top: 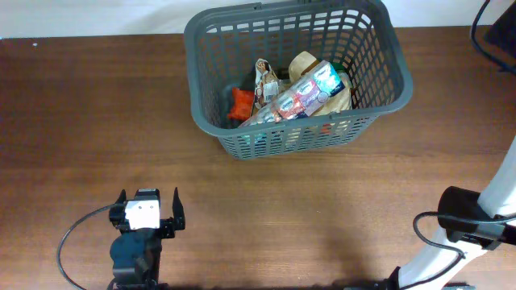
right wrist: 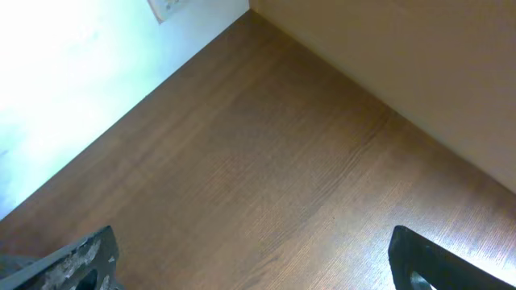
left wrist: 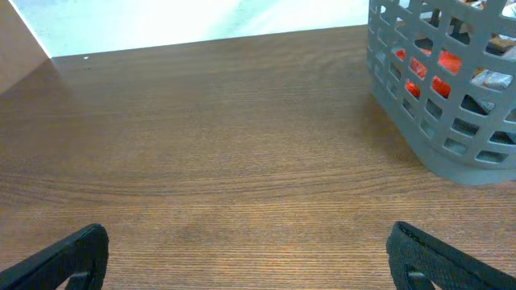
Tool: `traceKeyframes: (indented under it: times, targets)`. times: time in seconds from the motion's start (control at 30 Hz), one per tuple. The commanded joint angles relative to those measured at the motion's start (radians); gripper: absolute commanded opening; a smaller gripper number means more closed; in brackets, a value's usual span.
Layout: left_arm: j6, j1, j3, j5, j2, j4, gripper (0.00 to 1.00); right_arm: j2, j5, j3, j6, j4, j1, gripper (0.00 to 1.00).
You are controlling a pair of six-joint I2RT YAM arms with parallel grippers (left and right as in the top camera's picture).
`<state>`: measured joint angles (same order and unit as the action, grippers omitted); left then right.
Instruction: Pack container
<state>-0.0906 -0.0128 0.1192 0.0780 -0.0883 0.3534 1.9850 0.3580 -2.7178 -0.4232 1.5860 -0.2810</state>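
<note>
The dark grey slotted container [top: 211, 36] stands at the back middle of the wooden table. Inside it lie a pack of small colourful tubs [top: 306, 95], a red packet [top: 241, 105] and other groceries. In the left wrist view the container's corner [left wrist: 419, 137] shows at the upper right, with red items behind the slots. My left gripper [top: 148, 208] is open and empty near the front left edge, far from the container; its fingers also show in the left wrist view [left wrist: 246, 258]. My right gripper [right wrist: 254, 258] is open and empty over bare table; the overhead view shows only its arm [top: 463, 225] at the front right.
A black cable [top: 72, 242] loops beside the left arm's base. A wall and a bright area with a wall socket [right wrist: 165, 8] border the table in the right wrist view. Dark equipment [top: 496, 32] sits at the far right edge.
</note>
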Motion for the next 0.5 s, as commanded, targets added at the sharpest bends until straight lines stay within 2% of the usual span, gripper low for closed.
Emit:
traceKeyframes:
  times: [0.0, 0.47]
  targets:
    - [-0.02, -0.005, -0.012, -0.007, 0.014, -0.005, 0.99, 0.0, 0.005, -0.001, -0.012, -0.003, -0.001, 0.99]
    - [-0.02, -0.005, -0.012, -0.007, 0.014, -0.005, 0.99, -0.031, 0.005, -0.002, -0.012, -0.003, -0.001, 0.99]
